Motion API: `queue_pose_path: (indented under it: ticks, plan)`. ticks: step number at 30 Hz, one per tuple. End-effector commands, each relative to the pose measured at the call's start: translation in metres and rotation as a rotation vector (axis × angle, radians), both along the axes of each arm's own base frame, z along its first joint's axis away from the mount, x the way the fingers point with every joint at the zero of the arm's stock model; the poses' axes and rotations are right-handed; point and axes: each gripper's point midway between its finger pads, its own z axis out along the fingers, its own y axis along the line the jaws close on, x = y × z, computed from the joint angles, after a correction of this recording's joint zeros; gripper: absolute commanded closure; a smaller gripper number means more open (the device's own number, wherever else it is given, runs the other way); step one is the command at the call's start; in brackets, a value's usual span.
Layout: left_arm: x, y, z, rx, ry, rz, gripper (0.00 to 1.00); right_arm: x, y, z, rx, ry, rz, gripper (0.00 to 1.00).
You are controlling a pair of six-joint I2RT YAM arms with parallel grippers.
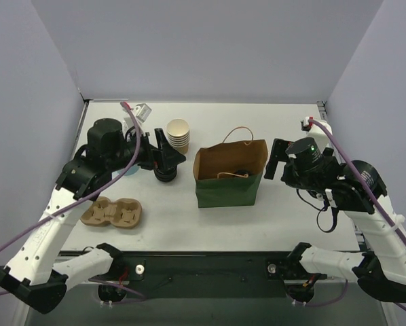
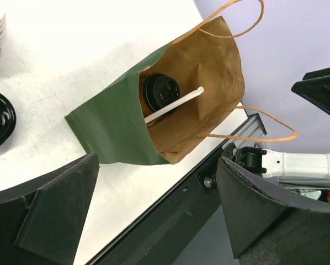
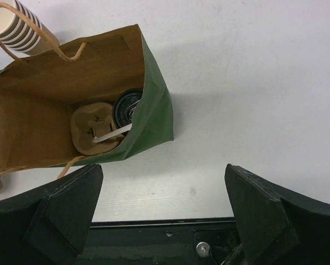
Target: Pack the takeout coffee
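The takeout coffee stands inside the open green paper bag [image 1: 229, 189] in the middle of the table. Its black lid shows in the left wrist view [image 2: 161, 92], the right wrist view [image 3: 126, 109] and faintly from above [image 1: 241, 174]. A white stick [image 2: 173, 105] lies across it, beside a tan cup carrier [image 3: 92, 128] in the bag. My left gripper [image 1: 170, 156] is open and empty, left of the bag, over the loose black lids [image 1: 165, 175]; its jaws stand wide in the wrist view [image 2: 159, 221]. My right gripper [image 1: 276, 159] is open and empty just right of the bag, jaws wide [image 3: 162, 215].
A stack of lidless tan cups [image 1: 178, 134] stands behind the lids. A second cup carrier [image 1: 113, 212] lies at the front left. The bag's brown string handles [image 1: 242, 132] stick up. The table's black front edge [image 1: 203, 257] is near both arm bases.
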Motion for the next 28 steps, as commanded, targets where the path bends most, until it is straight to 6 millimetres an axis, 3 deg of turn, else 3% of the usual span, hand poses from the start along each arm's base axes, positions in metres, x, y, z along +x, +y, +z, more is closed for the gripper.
queue_pose_path:
  ticks: [1,6,28]
  plan:
    - [0.0003,0.0118,0.0329,-0.073,-0.181,0.056,0.03,-0.0063,-0.0062,-0.0058,0.052,0.006,-0.058,0.0]
    - [-0.0052,0.0142,0.0262,-0.079,-0.163,0.061,0.03,-0.009,-0.0029,-0.0083,0.099,-0.001,-0.054,0.0]
    - [-0.001,0.0114,0.0327,-0.114,-0.186,0.068,0.03,-0.0095,-0.0021,-0.0029,0.146,-0.054,-0.032,0.0]
